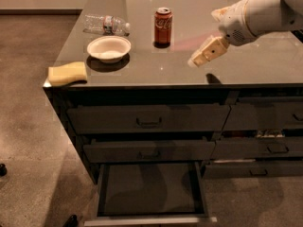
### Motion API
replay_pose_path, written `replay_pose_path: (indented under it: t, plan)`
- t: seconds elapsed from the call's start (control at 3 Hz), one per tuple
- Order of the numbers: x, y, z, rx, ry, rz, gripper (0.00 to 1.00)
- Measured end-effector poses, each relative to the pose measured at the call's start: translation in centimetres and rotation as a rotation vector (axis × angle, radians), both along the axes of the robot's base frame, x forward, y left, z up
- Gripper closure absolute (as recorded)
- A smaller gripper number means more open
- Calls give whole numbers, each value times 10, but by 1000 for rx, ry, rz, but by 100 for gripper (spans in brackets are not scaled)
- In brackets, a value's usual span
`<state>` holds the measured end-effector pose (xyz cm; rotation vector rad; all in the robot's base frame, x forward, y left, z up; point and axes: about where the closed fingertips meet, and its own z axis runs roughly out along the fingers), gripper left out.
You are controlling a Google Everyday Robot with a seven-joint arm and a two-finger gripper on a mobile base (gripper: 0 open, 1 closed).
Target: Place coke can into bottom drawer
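Coke can (163, 26) stands upright on the grey surface (265, 67), toward the back and well in from the front edge. There is bare surface in front of the can and to its right. A white bowl (109, 48) sits front-left of the can, near it but apart. A clear plastic water bottle (105, 24) lies on its side to the can's left, also apart. A yellow sponge (67, 73) sits at the front-left corner, right at the surface edge.

Bottom drawer (147, 188) is pulled out under the left column. Its flat dark inside faces up and its pale front edge is near the bottom of the view. Floor lies open to the left of the drawer. Two shut drawer fronts (147, 118) with bar handles sit above it, and the right drawer column (265, 117) is beside them.

End effector (196, 60) is right of the can and slightly nearer the front edge. It is apart from the can and raised over the surface, with its shadow near the front edge. Its tip points down and left. The white arm (258, 15) enters from the upper right, sloping down-left. The jaws of the end effector are apart.
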<state>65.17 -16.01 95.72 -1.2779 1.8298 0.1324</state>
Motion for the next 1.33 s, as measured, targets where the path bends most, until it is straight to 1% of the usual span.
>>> replay_pose_path:
  t: [0.33,0.67,1.0,1.33]
  plan:
    - [13,0,2,128,-74,-54,0]
    - [41,9,5,290,-138,-79,0]
    - [65,24,11,364,-155,-67,0]
    - [90,38,24,400,-158,-55,0]
